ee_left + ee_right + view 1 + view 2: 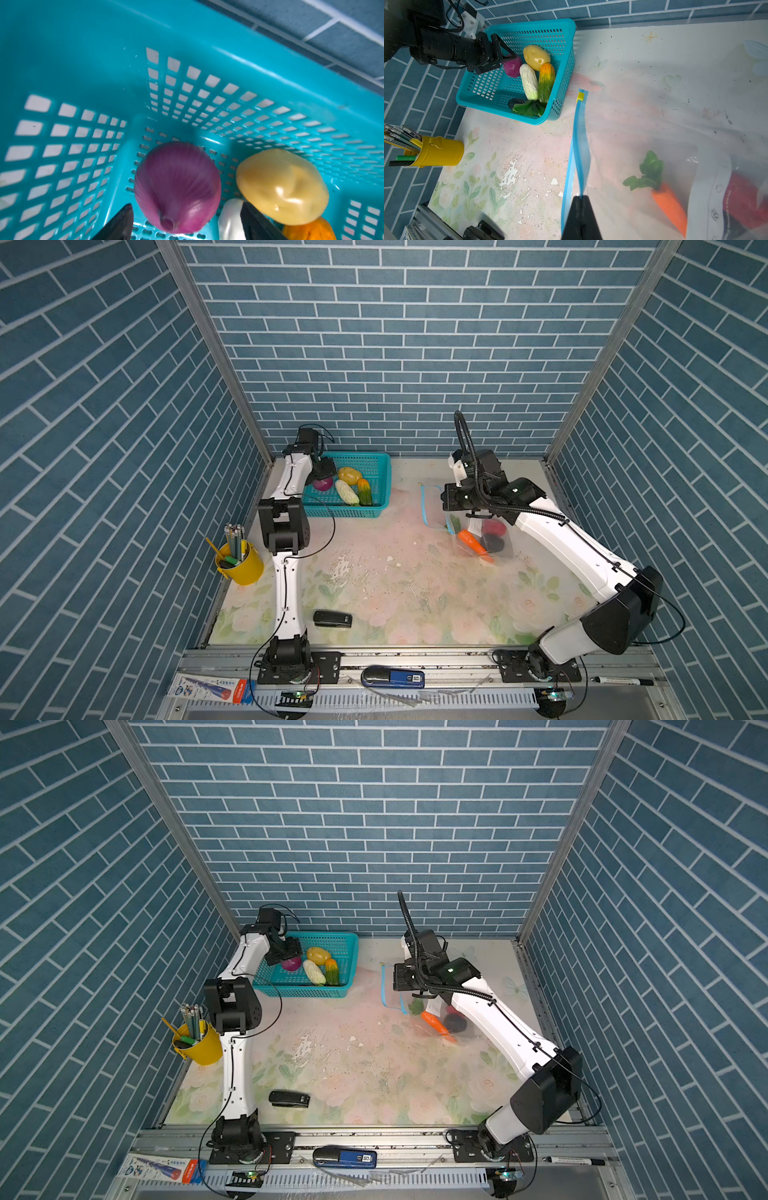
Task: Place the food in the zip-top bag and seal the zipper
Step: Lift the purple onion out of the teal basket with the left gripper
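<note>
In the basket [376, 457], left claw [186, 204]: I have it spread wide, one finger on each side of the onion [176, 182]. From the wrist view I cannot tell whether the pads touch it.
Onion: it lies on the basket floor near a corner, closest to the left arm in both top views.
Other food in the basket: the potato [349, 475], cabbage [347, 492] and green-orange piece [365, 491] sit close together beside the onion. The potato is the one nearest the back wall. A leafy green piece [529, 108] lies against the basket wall nearest the bag.
Right claw [580, 199]: pressed together, pinching the zipper [580, 135].
Zipper: the blue strip runs from my right claw to the yellow slider [580, 97] at its far end, which is the end nearest the basket. The strip twists between the two.
Bag [654, 128]: it lies on the table [395, 580] to the right, near the basket but apart from it, partly under the right arm.
Food in the bag: the carrot [471, 541], strawberry [494, 526] and eggplant [493, 542] are bunched together.
Elsewhere: a yellow cup [243, 566] of pencils stands at the left edge, and a stapler [332, 619] lies near the front.
</note>
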Robot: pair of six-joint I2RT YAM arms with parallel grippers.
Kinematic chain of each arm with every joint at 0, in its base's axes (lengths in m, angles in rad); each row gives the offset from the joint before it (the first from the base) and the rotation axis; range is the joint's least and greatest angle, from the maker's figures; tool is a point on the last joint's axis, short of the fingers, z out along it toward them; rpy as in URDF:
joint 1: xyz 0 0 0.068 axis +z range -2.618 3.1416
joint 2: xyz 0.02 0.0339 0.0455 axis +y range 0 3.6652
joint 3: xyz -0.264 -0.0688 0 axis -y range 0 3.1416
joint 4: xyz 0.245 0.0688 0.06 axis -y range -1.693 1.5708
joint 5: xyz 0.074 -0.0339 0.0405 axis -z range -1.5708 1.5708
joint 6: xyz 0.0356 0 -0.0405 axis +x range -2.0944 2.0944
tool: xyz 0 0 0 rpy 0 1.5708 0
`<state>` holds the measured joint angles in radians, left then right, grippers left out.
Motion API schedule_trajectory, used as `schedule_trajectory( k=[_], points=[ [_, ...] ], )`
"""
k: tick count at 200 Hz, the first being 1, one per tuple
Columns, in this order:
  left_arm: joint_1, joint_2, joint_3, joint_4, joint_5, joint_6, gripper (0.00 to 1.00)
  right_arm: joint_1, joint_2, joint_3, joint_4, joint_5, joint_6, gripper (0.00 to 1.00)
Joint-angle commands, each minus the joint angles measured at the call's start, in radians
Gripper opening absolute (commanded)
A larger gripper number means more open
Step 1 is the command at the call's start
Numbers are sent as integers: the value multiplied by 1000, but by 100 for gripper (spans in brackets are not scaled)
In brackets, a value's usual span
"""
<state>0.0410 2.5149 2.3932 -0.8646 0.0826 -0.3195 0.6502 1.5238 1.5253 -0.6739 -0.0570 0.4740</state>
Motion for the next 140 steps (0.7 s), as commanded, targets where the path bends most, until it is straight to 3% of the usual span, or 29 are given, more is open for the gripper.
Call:
schedule_trajectory(
  k=[1,68,108,140],
  points=[
    [5,50,46,-29,-17,-6,84,5,15,54,-26,12,11,0],
    [5,102,69,-32,-4,-7,83,6,39,78,-36,13,3,0],
    [8,101,74,-25,-17,-1,77,7,47,83,-36,11,4,0],
    [9,99,77,4,-28,8,81,6,57,89,-38,10,3,0]
  ],
)
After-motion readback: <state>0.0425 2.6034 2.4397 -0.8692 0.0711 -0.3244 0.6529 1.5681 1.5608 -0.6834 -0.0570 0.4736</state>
